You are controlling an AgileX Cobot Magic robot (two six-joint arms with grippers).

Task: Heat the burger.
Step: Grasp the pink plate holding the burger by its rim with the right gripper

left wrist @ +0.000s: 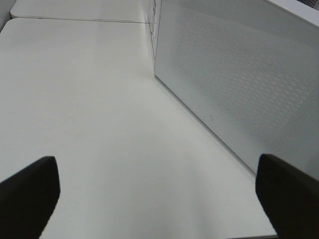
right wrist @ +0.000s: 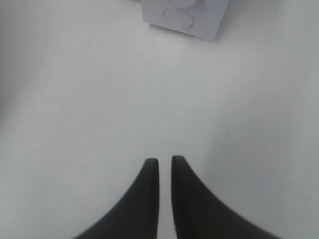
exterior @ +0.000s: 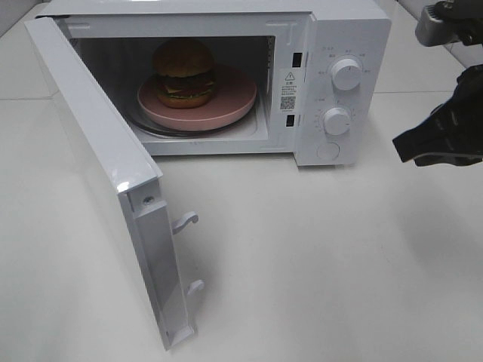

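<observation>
One burger (exterior: 184, 73), its glossy domed bun over layered filling, sits on a round pink plate (exterior: 234, 105) inside the boxy white microwave (exterior: 339, 45), whose door (exterior: 98, 166) hangs open. The right fingers (right wrist: 144, 199), dark and tapered, are nearly pressed together and empty over the matte table (exterior: 302, 264), well apart from the burger. The left fingers (left wrist: 30, 194) are spread wide and empty beside the door's dotted mesh panel.

Microwave (exterior: 371, 113) from above (wrist views low)
</observation>
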